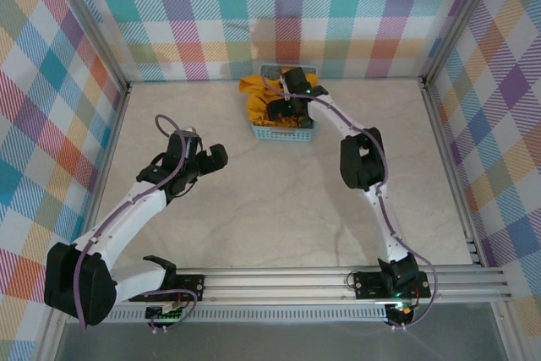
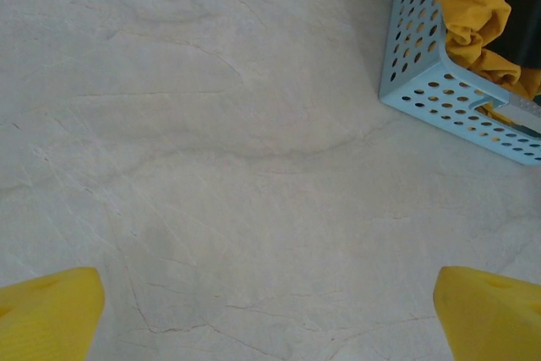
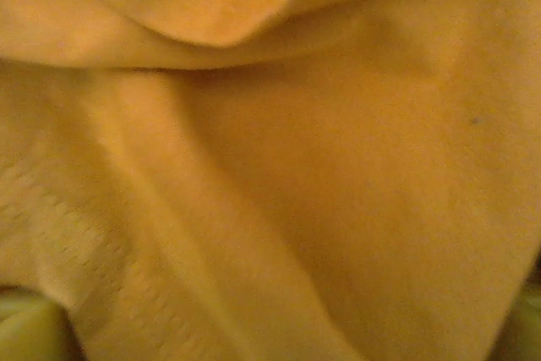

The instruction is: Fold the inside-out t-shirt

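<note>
Robot lab cell, plaid cloth walls (image 1: 338, 14), aluminium frame posts (image 1: 89, 27), marbled tabletop (image 1: 270, 209), arm-mounting rail (image 1: 296, 281)

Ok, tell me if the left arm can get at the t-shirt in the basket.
Probably yes. The left gripper hangs open over the table, nothing between it and the basket. The t-shirt spills over the basket's left rim, but the right gripper sits on it, so space may be tight.

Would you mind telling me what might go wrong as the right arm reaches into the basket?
The t-shirt is bunched in the light blue basket, spilling over its rim; pulling may drag the basket along. The open right end effector sits in layered folds and might pinch several layers.
</note>
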Motion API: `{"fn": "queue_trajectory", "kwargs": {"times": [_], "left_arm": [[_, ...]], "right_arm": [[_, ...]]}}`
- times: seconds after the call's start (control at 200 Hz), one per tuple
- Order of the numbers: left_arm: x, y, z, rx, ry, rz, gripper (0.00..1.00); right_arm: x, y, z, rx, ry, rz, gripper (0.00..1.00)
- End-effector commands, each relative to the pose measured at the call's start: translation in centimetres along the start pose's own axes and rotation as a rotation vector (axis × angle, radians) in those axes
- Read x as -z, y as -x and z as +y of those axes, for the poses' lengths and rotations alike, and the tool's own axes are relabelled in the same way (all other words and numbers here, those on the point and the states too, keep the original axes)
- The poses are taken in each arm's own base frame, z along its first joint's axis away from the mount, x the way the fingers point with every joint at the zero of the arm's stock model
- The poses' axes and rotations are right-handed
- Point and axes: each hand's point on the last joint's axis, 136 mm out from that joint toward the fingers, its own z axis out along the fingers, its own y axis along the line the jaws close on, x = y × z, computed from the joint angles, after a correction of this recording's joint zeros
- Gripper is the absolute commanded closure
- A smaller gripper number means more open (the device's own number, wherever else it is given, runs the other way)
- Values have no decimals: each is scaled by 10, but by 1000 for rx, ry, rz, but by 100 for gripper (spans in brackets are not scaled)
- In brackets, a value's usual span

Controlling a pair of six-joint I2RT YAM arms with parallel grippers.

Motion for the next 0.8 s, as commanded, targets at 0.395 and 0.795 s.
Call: {"fn": "queue_trajectory", "kwargs": {"times": [0.395,0.795], "left_arm": [[3,3,2,-27,24,-23,0],[9,6,-1,-12,8,-27,0]], "right_arm": [[-17,4,-74,-231,-90,39,50],[53,35,-82,-204,-108,-47,86]]}}
